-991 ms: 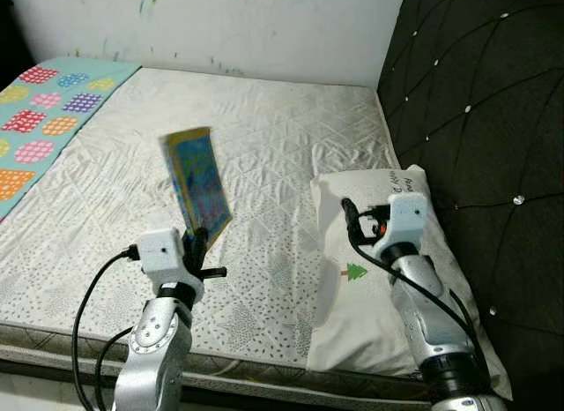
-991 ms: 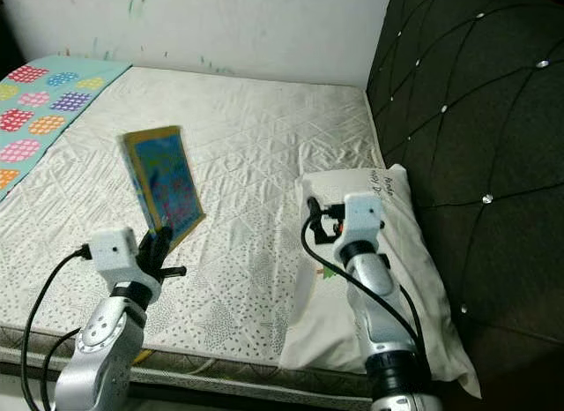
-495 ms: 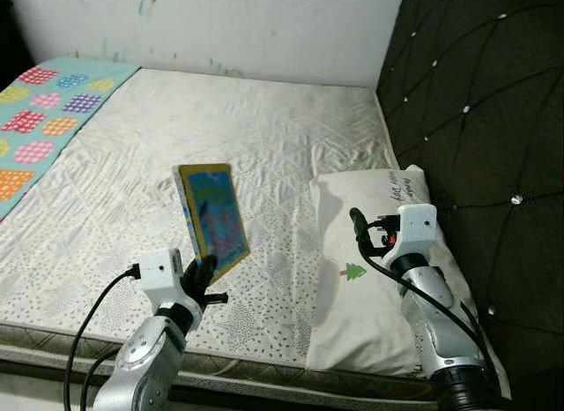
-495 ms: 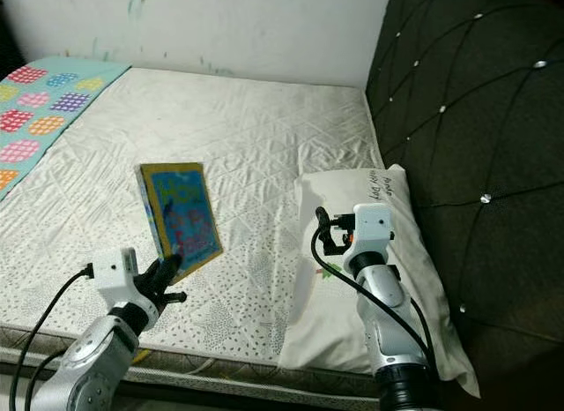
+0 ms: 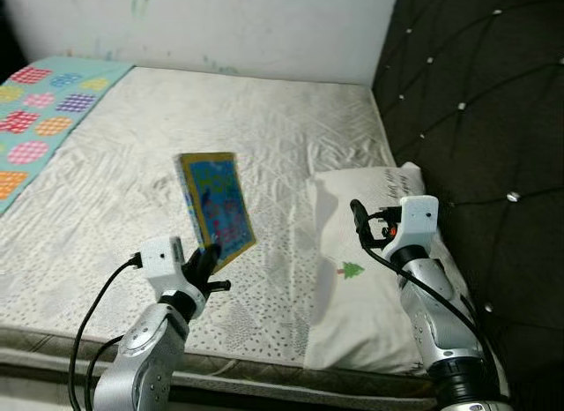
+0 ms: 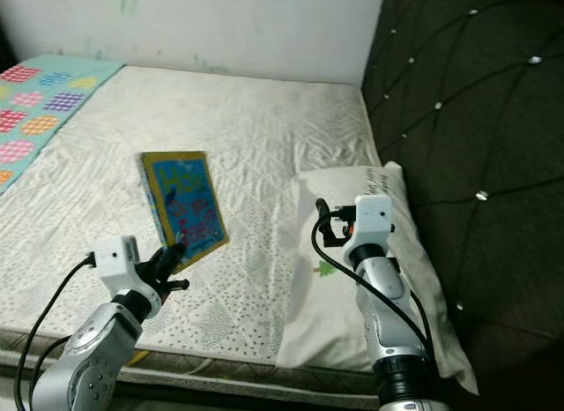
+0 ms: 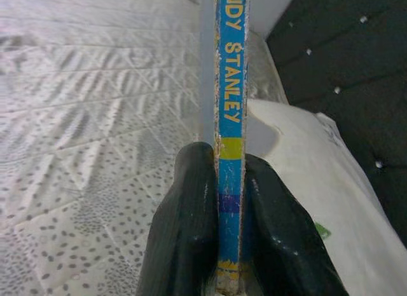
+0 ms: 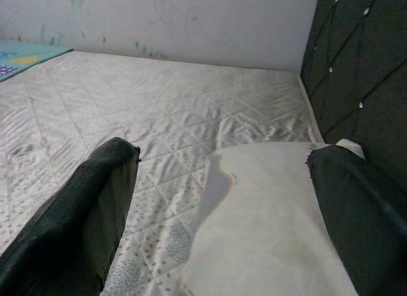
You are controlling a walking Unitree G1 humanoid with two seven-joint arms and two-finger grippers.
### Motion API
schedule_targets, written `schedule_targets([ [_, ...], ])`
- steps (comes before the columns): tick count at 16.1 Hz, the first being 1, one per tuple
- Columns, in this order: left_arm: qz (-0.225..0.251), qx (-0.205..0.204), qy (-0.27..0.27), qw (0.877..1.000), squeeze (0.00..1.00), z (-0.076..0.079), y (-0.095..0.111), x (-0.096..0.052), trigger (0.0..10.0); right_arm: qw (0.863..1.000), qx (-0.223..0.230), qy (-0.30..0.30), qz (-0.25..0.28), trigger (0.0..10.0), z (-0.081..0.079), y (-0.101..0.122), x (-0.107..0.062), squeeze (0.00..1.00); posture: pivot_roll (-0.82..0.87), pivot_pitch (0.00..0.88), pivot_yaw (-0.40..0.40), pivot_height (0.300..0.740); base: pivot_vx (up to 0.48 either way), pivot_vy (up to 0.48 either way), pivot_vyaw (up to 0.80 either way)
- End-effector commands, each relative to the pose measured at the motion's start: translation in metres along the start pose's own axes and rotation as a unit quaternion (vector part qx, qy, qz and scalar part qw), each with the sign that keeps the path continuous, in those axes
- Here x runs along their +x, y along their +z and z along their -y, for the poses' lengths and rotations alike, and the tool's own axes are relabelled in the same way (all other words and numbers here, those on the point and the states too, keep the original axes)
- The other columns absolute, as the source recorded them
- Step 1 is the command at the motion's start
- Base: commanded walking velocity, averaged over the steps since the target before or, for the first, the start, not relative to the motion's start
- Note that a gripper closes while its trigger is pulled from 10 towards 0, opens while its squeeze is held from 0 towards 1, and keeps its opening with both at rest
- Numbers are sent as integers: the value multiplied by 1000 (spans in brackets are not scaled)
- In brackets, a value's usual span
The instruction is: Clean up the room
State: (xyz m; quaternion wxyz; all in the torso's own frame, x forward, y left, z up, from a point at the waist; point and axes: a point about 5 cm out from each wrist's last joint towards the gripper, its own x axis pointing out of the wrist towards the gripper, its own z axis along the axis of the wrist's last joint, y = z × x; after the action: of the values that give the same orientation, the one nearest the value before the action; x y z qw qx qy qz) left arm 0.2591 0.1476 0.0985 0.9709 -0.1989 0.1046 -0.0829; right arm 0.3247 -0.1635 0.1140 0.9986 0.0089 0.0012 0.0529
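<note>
A thin picture book (image 5: 217, 207) with a bright blue, multicoloured cover and a yellow edge is held tilted in the air above the white quilted mattress (image 5: 264, 129), its spine reading "STANLEY" in yellow letters. The left gripper (image 5: 204, 259), at about 7 o'clock in the head views, is closed tight on the book's lower end, one black finger (image 7: 188, 226) pressed to each side. The right gripper (image 5: 359, 219), at about 4 o'clock, hovers over the white pillow (image 5: 370, 296) with its fingers (image 8: 82, 213) spread wide, holding nothing.
</note>
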Motion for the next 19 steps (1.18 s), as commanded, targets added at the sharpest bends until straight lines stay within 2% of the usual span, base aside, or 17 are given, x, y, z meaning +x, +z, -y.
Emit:
schedule_targets([
  [1,15,1,-7,1000,0,3,8,3,10000,1000,0,-3,0,10000,-1,-1,-1,0,-28,27,-6,740,0,292,0],
  [8,11,-10,-9,1000,0,7,4,4,10000,1000,-12,-9,2,10000,7,2,-1,0,-48,37,-12,740,0,304,0],
  [12,10,-12,-8,1000,0,8,3,6,10000,1000,-15,-10,2,10000,9,4,0,0,-53,52,-14,740,0,60,0],
  [14,11,-14,-6,1000,0,7,4,7,10000,1000,-14,-11,1,10000,9,4,1,0,-53,45,-15,740,0,399,0],
  [17,9,-13,-4,1000,0,6,2,7,10000,1000,-16,-10,2,10000,9,4,1,0,-54,47,-14,740,0,461,-800],
  [19,7,-12,-3,1000,0,6,1,7,10000,1000,-16,-12,1,10000,10,4,0,0,-56,45,-14,740,0,407,-203],
])
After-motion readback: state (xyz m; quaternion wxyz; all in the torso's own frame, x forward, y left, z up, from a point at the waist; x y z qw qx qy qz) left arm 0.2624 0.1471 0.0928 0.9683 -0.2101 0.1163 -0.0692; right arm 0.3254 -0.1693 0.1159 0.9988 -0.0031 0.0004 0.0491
